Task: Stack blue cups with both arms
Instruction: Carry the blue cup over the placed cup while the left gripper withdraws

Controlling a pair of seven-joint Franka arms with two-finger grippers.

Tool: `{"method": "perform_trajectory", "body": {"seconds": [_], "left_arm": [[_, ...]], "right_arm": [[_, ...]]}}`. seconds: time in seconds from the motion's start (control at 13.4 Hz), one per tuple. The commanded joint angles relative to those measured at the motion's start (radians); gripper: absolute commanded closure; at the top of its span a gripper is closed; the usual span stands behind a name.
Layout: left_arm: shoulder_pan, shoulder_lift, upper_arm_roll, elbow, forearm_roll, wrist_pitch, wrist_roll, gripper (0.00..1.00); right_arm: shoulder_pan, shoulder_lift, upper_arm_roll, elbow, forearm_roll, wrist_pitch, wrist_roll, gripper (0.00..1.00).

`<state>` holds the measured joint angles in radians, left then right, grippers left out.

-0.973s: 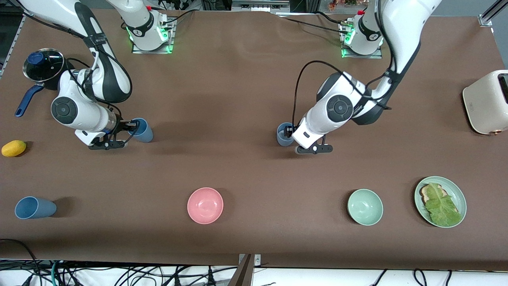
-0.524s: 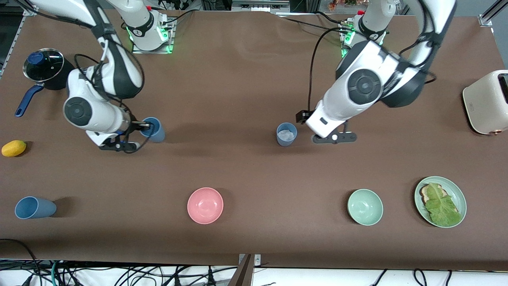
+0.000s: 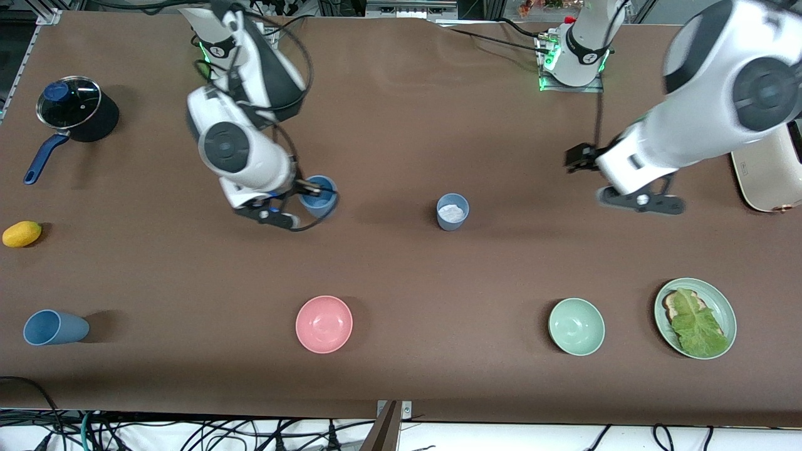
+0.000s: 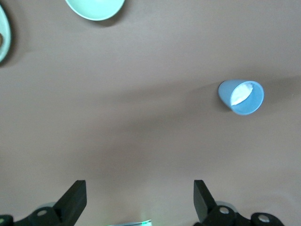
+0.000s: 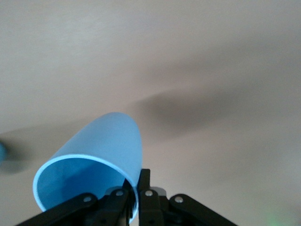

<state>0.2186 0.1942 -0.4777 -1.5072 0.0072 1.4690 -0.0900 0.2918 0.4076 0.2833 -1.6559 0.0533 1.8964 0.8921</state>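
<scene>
Right gripper (image 3: 306, 191) up over the middle stretch of the brown table (image 3: 388, 269), toward the right arm's end, fingers pinched onto the rim of a sky-blue cup (image 3: 318, 195), one inside the wall and one outside. In the right wrist view, same cup (image 5: 96, 169) seen tilted with its mouth open to the camera, the fingers (image 5: 141, 193) nearly closed on its edge.

Slate-blue cup (image 3: 452, 212) upright on the table near the centre, something pale inside, untouched by either gripper. Seen too from the left wrist (image 4: 241, 97), well apart from that arm's fingers.

Left gripper (image 3: 579, 158) raised over the table toward the left arm's end, near the cream toaster (image 3: 767, 161), spread wide and empty; both fingertips (image 4: 75, 197) visible with bare table between.

Third blue cup (image 3: 53, 327) lying on its side, nearer the front camera, at the right arm's end. Pink bowl (image 3: 324, 324), pale green bowl (image 3: 576, 326) and a plate with lettuce (image 3: 695, 318) in a row along that nearer edge.
</scene>
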Motion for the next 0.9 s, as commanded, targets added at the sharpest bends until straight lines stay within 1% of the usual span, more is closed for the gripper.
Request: {"method": "perform_trajectory", "body": {"seconds": [0.0,0.15,0.22,0.3,0.37,0.45,0.52,0.75,0.82], "left_arm": [[-0.030,-0.117,0.098,-0.074,-0.015,-0.010,0.152,0.00],[-0.105,-0.151,0.221,-0.088,-0.015,-0.007,0.202,0.00],[-0.155,-0.162,0.304,-0.093,-0.015,0.002,0.226,0.00],[-0.197,-0.171,0.359,-0.122,-0.015,0.035,0.237,0.00],[-0.205,-0.211,0.399,-0.174,-0.016,0.086,0.237,0.00],[-0.206,-0.254,0.409,-0.242,-0.015,0.150,0.230,0.00],[-0.205,-0.284,0.410,-0.286,-0.015,0.186,0.227,0.00],[-0.186,-0.279,0.407,-0.275,-0.015,0.176,0.228,0.00],[-0.188,-0.265,0.407,-0.246,-0.015,0.145,0.228,0.00]], "right_arm": [[0.111,0.137,-0.004,0.195,0.011,-0.039,0.212,1.00],[0.185,0.212,-0.003,0.322,0.042,-0.037,0.353,1.00],[0.216,0.236,-0.003,0.368,0.048,-0.030,0.405,1.00],[0.243,0.256,-0.003,0.411,0.048,-0.024,0.451,1.00],[0.256,0.278,-0.003,0.456,0.048,-0.019,0.484,1.00],[0.269,0.302,0.002,0.497,0.049,-0.017,0.505,1.00],[0.288,0.324,0.002,0.531,0.049,-0.016,0.530,1.00],[0.326,0.362,0.002,0.541,0.049,0.094,0.594,1.00],[0.331,0.372,0.002,0.541,0.049,0.136,0.609,1.00]]}}
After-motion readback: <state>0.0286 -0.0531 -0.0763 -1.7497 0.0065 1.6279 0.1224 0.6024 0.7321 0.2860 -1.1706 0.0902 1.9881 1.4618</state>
